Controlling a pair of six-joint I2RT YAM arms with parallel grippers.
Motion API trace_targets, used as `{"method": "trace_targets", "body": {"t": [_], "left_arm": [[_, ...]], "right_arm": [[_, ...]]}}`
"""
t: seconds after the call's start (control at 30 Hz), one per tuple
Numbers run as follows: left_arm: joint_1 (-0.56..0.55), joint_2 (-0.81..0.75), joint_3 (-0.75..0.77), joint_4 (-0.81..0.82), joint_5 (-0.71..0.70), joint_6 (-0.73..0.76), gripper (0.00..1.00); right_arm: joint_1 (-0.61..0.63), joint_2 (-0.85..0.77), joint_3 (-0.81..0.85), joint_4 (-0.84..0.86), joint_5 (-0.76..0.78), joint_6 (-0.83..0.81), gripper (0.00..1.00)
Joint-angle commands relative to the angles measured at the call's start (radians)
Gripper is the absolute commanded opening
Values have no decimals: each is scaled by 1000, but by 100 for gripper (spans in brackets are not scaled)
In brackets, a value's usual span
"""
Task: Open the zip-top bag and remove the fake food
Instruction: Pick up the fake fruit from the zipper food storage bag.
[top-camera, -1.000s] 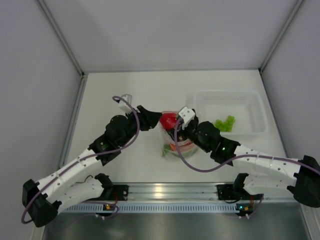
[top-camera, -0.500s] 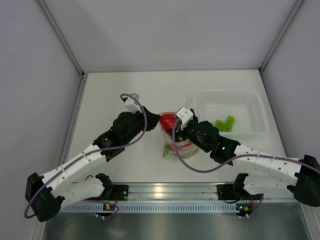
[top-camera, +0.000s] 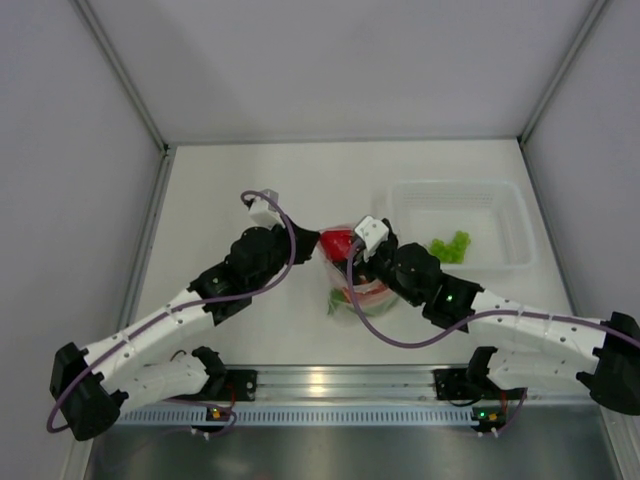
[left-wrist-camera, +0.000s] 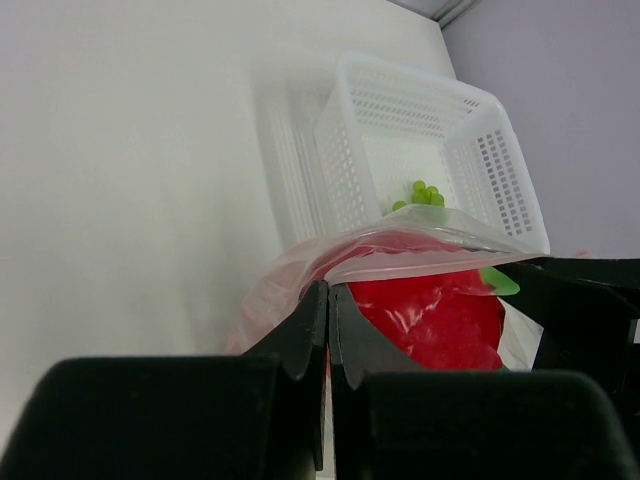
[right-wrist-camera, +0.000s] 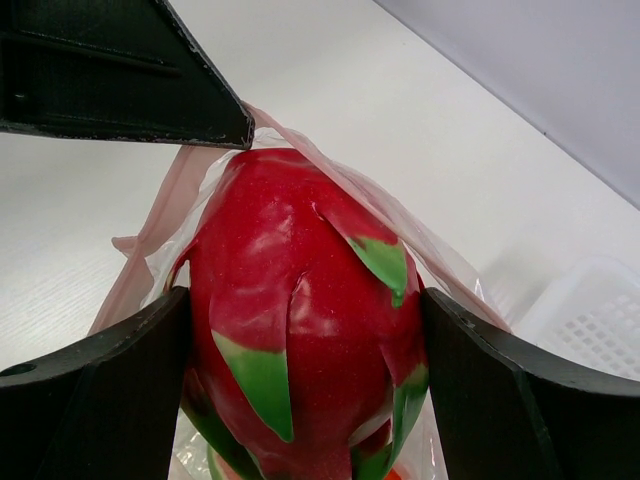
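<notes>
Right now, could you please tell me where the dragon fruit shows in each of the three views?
Top external: dragon fruit at centre, left of the tub.
Left wrist: lower right, under the bag rim.
Right wrist: fills the centre.
Shared landmark: the white tub, at the right in top external, upper middle in left wrist, lower right corner in right wrist.

Bag: zip-top bag (top-camera: 362, 296) at mid-table, orange and green pieces showing through.
Fruit: red dragon fruit (top-camera: 336, 242) at the bag's far end.
Left gripper (top-camera: 308, 243): tip touching the bag's left edge.
Right gripper (top-camera: 350, 258): against the fruit's right side, fingers mostly hidden.
Tub (top-camera: 455, 186): right of the bag, green pieces (top-camera: 449, 247) inside.
</notes>
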Motion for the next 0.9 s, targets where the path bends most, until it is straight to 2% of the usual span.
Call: {"method": "trace_targets", "body": {"t": [0.0,0.27,0.33,0.5,0.63,0.73,0.87], "left_arm": [[29,27,-6,-155,-230,21,0],[29,22,-63,-153,-170,26,0],[29,17,-72,-152,-86,28,0],[26,-15,-90,-35,156,83,0],[26,-29,-60,-34,229,106,0],[26,-30,-41,-34,272,135,0],[26,-33,-26,-35,319,160,0]], "right_arm": [[9,-111,20,162,52,8,0],[8,-154,-14,246,150,23,0],[5,-158,-12,260,169,32,0],[-2,-37,115,139,-50,-30,0],[-2,28,181,70,-219,-55,0],[3,95,242,-54,-366,-87,0],[46,215,418,-274,-414,-179,0]]}}
